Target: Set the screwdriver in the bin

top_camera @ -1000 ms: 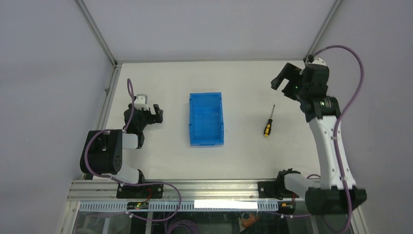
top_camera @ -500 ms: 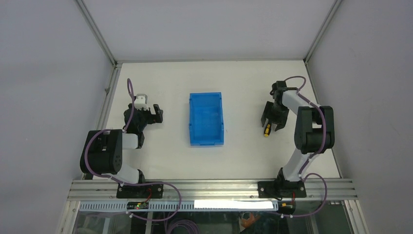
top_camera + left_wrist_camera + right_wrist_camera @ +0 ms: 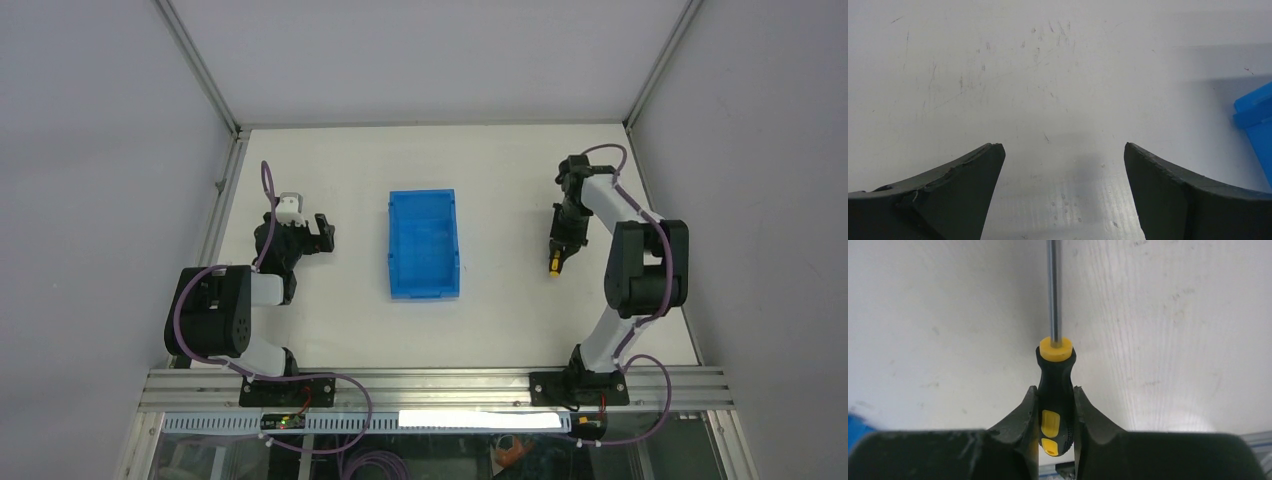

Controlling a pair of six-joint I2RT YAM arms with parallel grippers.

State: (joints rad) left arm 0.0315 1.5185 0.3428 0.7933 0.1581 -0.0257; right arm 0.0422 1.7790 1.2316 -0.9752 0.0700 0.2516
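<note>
Screwdriver (image 3: 1054,367) handle is clenched in my right claw (image 3: 1055,392), shaft stretched along the tabletop (image 3: 1173,340); my left claw (image 3: 1063,146) stands wide open, blue bin (image 3: 424,244) near.

We see a robotics lab, and within it a test cell. A bare white worktop (image 3: 500,320), scratched from use, is boxed in by plain grey walls (image 3: 90,180) and aluminium posts (image 3: 200,67). The left arm (image 3: 212,312) and right arm (image 3: 645,265) are bolted to a slotted aluminium rail (image 3: 430,380) at the near edge. Purple cables (image 3: 265,185) loop around them above a cable duct (image 3: 200,424). A blue plastic bin (image 3: 392,240) stands on the worktop.
</note>
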